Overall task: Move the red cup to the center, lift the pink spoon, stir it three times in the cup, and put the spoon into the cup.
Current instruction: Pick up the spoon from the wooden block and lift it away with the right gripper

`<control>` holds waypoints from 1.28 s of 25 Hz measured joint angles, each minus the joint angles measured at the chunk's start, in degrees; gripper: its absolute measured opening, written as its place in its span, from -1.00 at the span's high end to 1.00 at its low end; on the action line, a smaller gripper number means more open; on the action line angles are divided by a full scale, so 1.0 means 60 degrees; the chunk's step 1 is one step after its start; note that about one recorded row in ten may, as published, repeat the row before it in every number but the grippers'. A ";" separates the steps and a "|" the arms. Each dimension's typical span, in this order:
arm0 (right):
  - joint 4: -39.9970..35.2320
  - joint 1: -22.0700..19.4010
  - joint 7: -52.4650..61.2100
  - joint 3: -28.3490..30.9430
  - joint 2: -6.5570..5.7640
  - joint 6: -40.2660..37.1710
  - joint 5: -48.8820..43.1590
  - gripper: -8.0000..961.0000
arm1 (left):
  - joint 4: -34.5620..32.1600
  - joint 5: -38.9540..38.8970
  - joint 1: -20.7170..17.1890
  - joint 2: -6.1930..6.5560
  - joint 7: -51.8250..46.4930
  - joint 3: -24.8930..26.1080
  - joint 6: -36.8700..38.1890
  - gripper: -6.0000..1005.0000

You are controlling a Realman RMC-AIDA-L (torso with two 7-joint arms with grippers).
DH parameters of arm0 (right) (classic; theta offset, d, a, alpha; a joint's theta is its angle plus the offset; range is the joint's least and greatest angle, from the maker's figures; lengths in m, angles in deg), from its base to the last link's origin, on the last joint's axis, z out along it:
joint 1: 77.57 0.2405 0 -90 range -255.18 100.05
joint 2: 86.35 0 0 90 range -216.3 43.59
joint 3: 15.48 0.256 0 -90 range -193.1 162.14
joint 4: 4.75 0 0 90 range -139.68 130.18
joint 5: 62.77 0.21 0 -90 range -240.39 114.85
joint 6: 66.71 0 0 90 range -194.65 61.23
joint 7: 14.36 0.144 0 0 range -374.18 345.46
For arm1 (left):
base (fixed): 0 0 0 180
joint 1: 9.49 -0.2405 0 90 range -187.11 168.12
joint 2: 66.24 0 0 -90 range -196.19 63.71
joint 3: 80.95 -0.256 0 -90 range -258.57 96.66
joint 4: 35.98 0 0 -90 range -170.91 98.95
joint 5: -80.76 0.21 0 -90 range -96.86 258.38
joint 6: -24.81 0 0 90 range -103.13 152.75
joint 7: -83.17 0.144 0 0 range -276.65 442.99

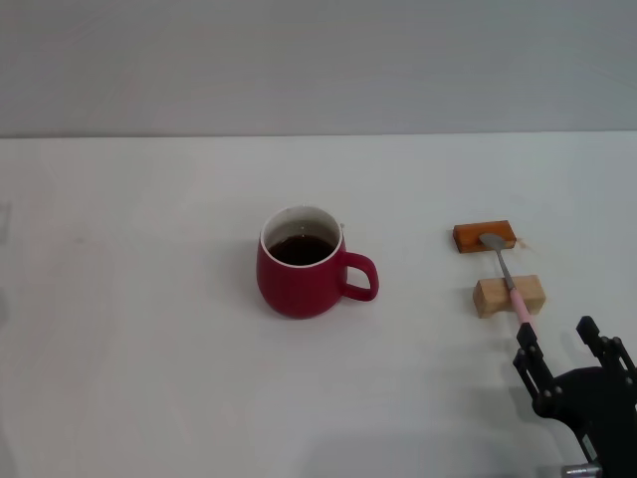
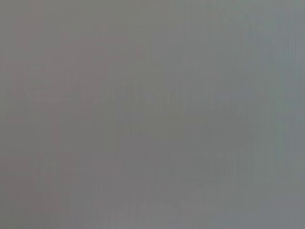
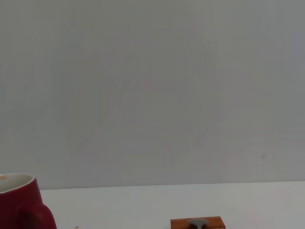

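The red cup stands upright near the middle of the white table, handle to the right, dark liquid inside. The pink spoon lies across two blocks to the right of the cup: its grey bowl rests on the orange-brown block, its pink handle on the light wooden block. My right gripper is open, just in front of the spoon's handle end, holding nothing. The right wrist view shows the cup's edge and the orange-brown block with the spoon bowl on it. The left gripper is out of view.
The table's far edge meets a grey wall. The left wrist view shows only a plain grey surface.
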 joint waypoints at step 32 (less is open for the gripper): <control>-0.0441 0.1057 0.0402 0.0365 0.0002 0.1357 0.0279 -0.29 | 0.0020 0.0000 0.0127 0.0013 0.0000 0.0001 0.0014 -0.68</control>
